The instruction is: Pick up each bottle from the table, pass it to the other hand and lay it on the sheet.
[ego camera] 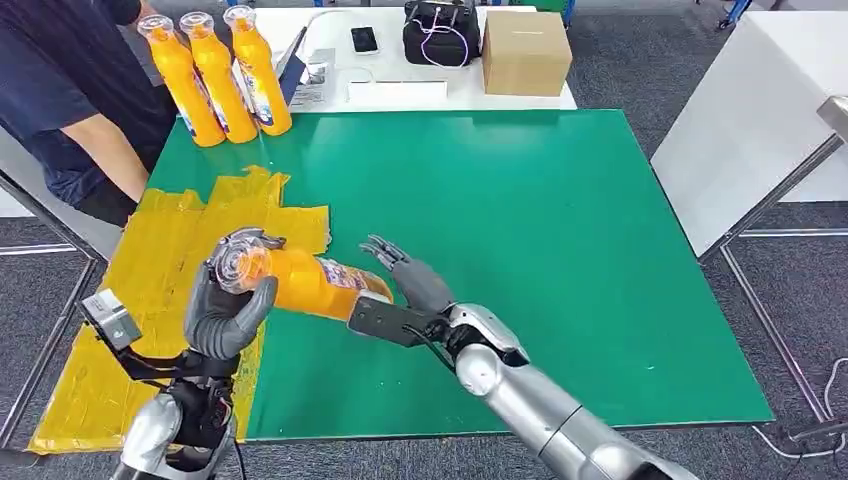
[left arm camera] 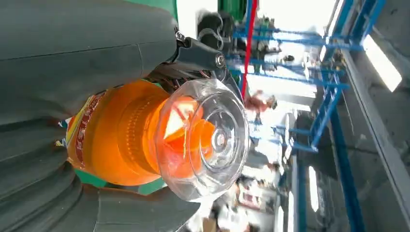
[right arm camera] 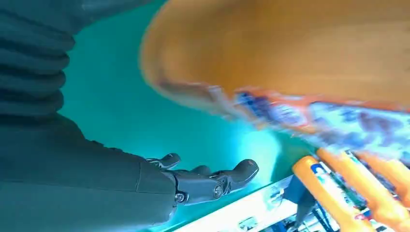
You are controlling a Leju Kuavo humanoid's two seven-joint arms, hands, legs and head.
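Green matting covers the counter (ego camera: 560,250), and above its near left part an orange plastic bottle with a clear domed cap and a printed label (ego camera: 300,280) is held lying nearly level. Its capped end is gripped by the left hand (ego camera: 225,315), whose grey thumb and dark fingers are wrapped around the neck; the clear cap (left arm camera: 205,137) is seen close up from the left wrist. The bottle's base end points toward the right hand (ego camera: 410,278), which is open with fingers spread apart, just beside the base; whether it touches the bottle cannot be told. A crumpled yellow sheet (ego camera: 160,260) is spread beneath and beyond the left hand. Further beyond that hand, three more orange bottles (ego camera: 215,75) stand upright together at the counter's far corner, with a person in a dark shirt (ego camera: 70,90) beside them. A brown cardboard box (ego camera: 525,50) sits well beyond the right hand.
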